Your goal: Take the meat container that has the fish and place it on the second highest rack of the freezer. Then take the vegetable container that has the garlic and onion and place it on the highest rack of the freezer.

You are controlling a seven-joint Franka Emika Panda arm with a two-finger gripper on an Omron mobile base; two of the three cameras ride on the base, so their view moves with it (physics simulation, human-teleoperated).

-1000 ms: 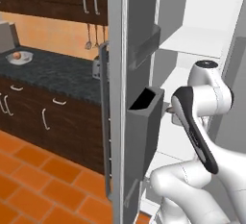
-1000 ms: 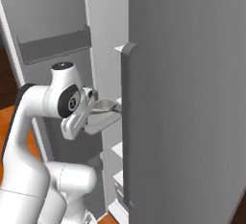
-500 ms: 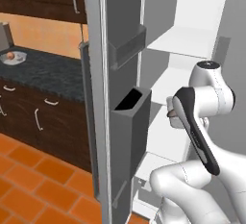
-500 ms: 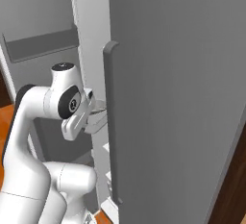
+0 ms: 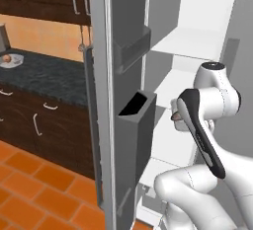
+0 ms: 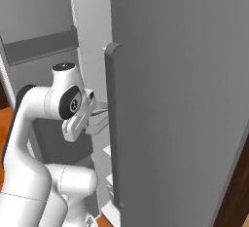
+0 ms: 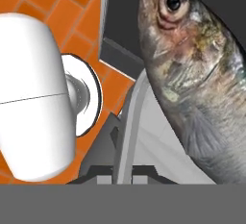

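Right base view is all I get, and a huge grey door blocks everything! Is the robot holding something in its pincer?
Observer: Yes. In the hand view the pincer is shut on the rim of a grey tray, and a big silvery fish lies in that tray.
Operator: Wow, a fish! Where could it go?
Observer: The left base view shows the freezer open, with white shelves stacked inside, just ahead of the arm.
Operator: And what's past the freezer on the other side?
Observer: A dark speckled counter with a small plate on it, above an orange tiled floor.
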